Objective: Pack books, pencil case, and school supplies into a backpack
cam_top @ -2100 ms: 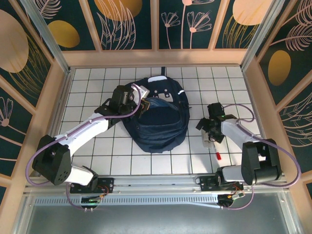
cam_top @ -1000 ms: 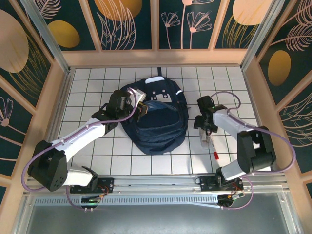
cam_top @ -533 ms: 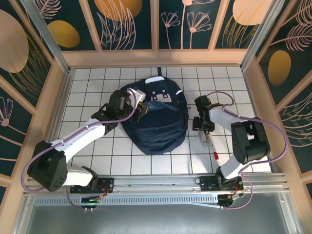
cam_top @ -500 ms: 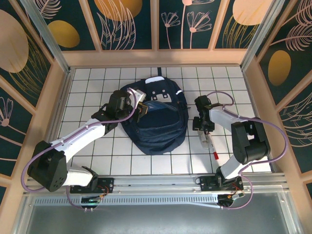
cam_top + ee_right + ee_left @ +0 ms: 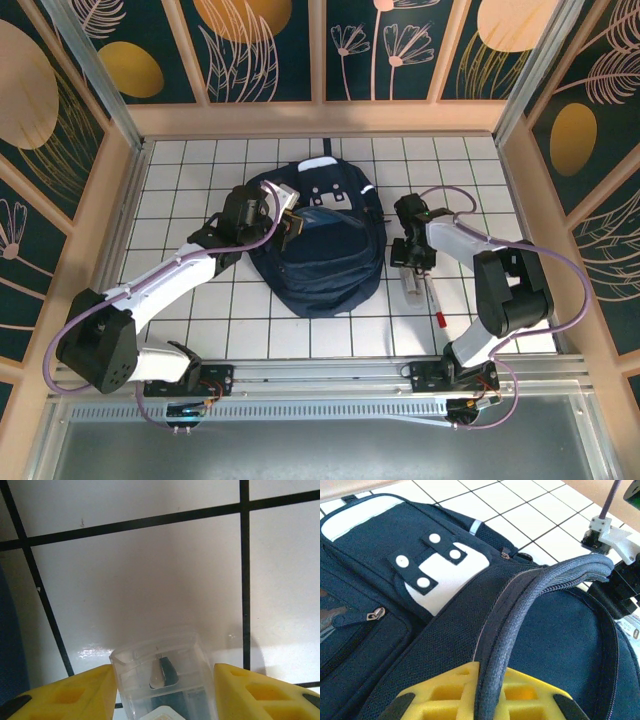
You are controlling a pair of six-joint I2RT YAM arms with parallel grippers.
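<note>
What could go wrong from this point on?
1. The left end effector pinches only the zipper edge of the backpack. The fabric may slip free and the opening may sag shut.
2. The right end effector holds the clear tube by its smooth sides, so it could pop out on lifting.
3. The red pen lies nearby and might get knocked.

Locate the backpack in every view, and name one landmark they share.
Top external: backpack lies mid-table between the arms.
Left wrist: backpack covers most of the frame, its rim pinched in the left gripper.
Right wrist: a dark blue sliver at the left edge, apparently the backpack.
Shared landmark: white table tiles with black lines.
</note>
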